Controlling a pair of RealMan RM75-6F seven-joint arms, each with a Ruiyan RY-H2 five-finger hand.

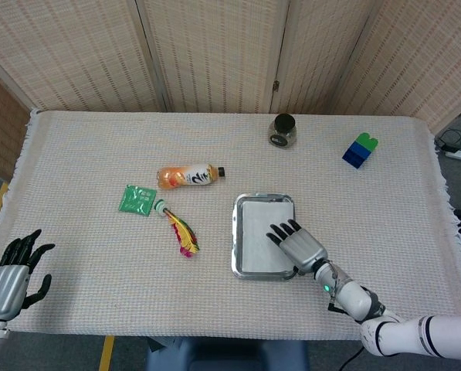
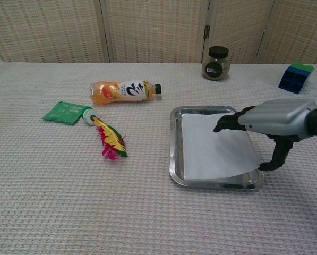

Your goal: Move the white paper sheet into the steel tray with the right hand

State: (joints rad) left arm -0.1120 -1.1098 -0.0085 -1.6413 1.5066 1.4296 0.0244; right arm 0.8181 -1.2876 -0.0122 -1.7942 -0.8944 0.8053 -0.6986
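1. One thin white paper sheet (image 2: 214,146) lies inside the shallow rectangular steel tray (image 2: 175,159); we see its near right corner curling up over the tray's rim, so it is not fully flat.
2. We judge the sheet very light, limp and easily creased; it will likely slide on the polished steel and lift with any draught from a passing hand.
3. Our right hand (image 2: 277,119) hovers over the tray's right side, dark fingers (image 2: 227,122) stretched forward above the paper and thumb hanging down near the raised corner, grasping nothing.
4. We would take hold at that lifted corner or an edge with a light pinch, since the flat middle offers no purchase.
5. Our left hand (image 1: 10,274) hovers over the desk's (image 1: 99,301) near left corner, fingers spread and released.
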